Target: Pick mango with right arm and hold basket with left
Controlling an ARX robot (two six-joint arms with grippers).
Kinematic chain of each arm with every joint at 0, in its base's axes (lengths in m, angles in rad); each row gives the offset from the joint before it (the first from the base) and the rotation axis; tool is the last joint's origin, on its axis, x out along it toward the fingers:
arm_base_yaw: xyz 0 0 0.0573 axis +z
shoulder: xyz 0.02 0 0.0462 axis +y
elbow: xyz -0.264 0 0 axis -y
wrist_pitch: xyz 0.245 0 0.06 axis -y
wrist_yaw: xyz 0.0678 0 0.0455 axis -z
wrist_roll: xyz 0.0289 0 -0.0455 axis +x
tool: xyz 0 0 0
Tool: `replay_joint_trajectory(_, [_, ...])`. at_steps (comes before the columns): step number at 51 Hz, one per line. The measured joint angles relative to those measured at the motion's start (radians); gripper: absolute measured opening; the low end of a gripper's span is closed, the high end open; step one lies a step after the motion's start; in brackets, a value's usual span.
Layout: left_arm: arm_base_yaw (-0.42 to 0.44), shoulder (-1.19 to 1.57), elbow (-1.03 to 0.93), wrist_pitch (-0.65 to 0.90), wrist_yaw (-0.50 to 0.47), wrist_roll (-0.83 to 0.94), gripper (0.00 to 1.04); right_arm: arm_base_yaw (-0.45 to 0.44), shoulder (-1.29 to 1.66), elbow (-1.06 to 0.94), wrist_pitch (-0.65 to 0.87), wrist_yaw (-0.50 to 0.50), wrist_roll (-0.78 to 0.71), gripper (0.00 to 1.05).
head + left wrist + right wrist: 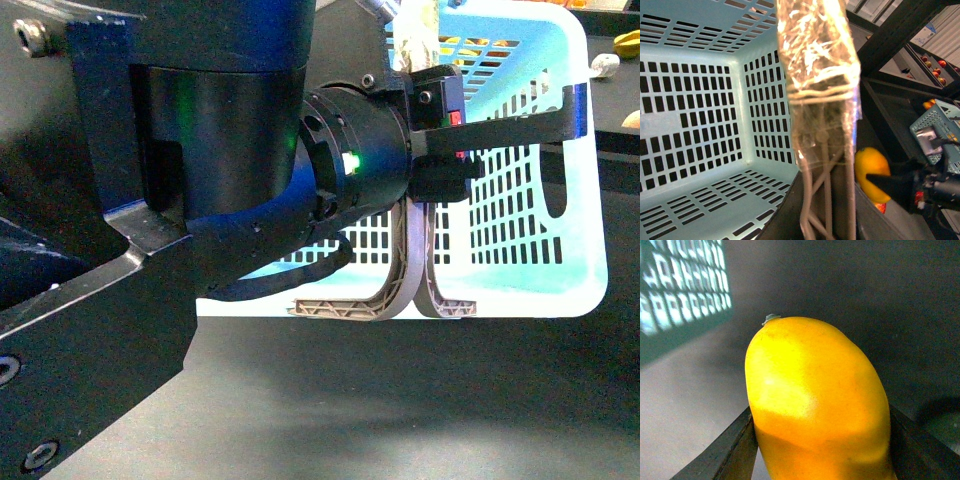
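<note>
Front view: the big dark left arm (200, 150) fills the left side.
Basket (520, 230): light blue, right of middle, with the dark table (400, 400) below it in the frame.
Handle (815, 75): wrapped in shiny tape, runs down the middle of the left wrist view.
Left gripper (437, 150): at the basket's near side; its jaws are closed on the taped handle.
Mango (815, 400): yellow, fills the middle of the right wrist view, outside the basket.
Right gripper (820, 455): its dark jaws press on both sides of the mango.

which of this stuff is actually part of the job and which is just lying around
Job: mango, basket, left gripper, right gripper.
Lying about: teal crate, red fruit, yellow object.
</note>
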Motion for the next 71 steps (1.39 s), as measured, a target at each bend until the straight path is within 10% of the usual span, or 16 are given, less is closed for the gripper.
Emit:
replay_joint_trajectory(14, [0.000, 0.000, 0.000, 0.000, 0.000, 0.000, 0.06, 0.067, -0.298, -0.040, 0.044, -0.018, 0.294, 0.64])
replay_joint_trajectory(40, [0.000, 0.000, 0.000, 0.000, 0.000, 0.000, 0.06, 0.581, -0.396, 0.032, 0.158, 0.288, 0.638, 0.64])
replay_joint_trajectory(46, [0.000, 0.000, 0.000, 0.000, 0.000, 0.000, 0.06, 0.629, -0.341, 0.043, 0.172, 0.339, 0.635, 0.66])
replay_joint_trajectory(56, [0.000, 0.000, 0.000, 0.000, 0.000, 0.000, 0.06, 0.658, -0.311, 0.044, 0.209, 0.356, 0.637, 0.98])
replay_joint_trajectory(71, [0.002, 0.002, -0.001, -0.007, -0.003, -0.011, 0.06, 0.599, -0.446, -0.010, 0.208, 0.338, 0.641, 0.97])
